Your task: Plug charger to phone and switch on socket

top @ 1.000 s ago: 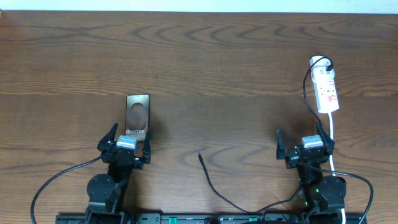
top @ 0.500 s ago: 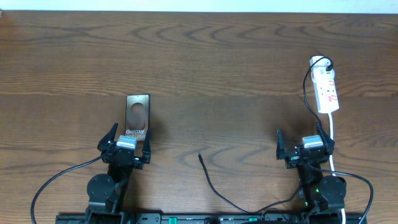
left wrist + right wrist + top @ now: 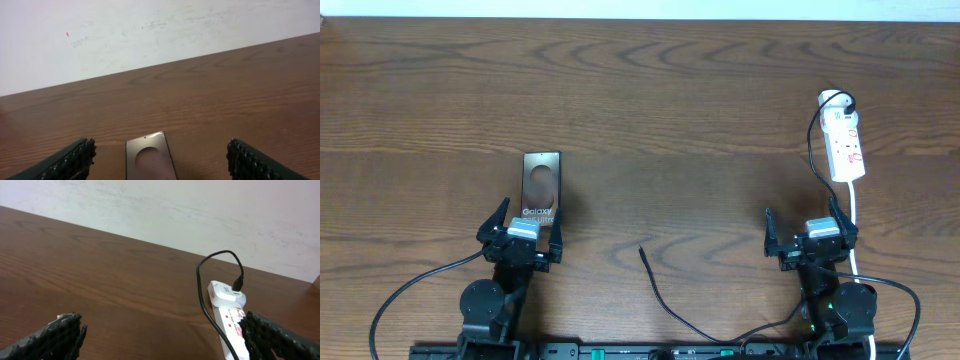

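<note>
phone just ahead of gaping, empty left tool; right tool likewise, socket beyond

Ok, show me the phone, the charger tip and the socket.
phone [image 3: 542, 185], overhead view, middle of its glossy face.
charger tip [image 3: 642, 251], overhead view, free end of the black cable.
socket [image 3: 846, 148], overhead view, middle of the white strip body.
</note>
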You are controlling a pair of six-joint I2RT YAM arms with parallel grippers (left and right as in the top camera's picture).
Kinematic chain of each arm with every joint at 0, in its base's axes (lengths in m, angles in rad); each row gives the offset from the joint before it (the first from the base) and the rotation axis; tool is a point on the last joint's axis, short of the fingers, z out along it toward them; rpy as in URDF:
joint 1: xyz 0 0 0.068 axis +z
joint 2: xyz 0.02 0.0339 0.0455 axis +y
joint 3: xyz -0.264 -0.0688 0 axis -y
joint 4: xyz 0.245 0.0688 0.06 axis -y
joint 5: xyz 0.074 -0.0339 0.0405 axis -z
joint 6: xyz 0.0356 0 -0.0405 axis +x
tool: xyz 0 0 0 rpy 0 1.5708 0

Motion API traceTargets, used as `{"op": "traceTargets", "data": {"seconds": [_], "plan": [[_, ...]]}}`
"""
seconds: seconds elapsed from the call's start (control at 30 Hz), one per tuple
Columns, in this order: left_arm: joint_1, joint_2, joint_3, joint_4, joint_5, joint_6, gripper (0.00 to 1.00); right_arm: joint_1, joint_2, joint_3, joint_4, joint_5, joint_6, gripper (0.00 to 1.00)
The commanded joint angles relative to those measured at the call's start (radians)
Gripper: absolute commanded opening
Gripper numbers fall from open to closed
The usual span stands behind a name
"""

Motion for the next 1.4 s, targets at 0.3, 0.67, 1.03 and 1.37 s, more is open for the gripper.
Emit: {"op": "traceTargets", "data": {"seconds": [0.3, 0.67, 1.03, 1.37], "plan": [[-0.005, 0.01, 0.013, -0.028, -0.006, -0.077, 0.86, -0.007, -0.006, -0.001, -0.005, -0.006, 0.008, 0.99], [-0.005, 0.242, 0.153, -0.027, -0.006, -0.077, 0.86, -0.007, -0.006, -0.001, -0.005, -0.006, 0.008, 0.99], [-0.005, 0.562, 0.404, -0.036, -0.006, -0.079, 0.86, -0.007, -0.006, -0.001, -0.005, -0.006, 0.008, 0.99], [-0.005, 0.88, 0.723, -0.27, -0.045, -0.126, 0.86, -0.007, -0.006, -0.001, -0.005, -0.006, 0.008, 0.99]]}}
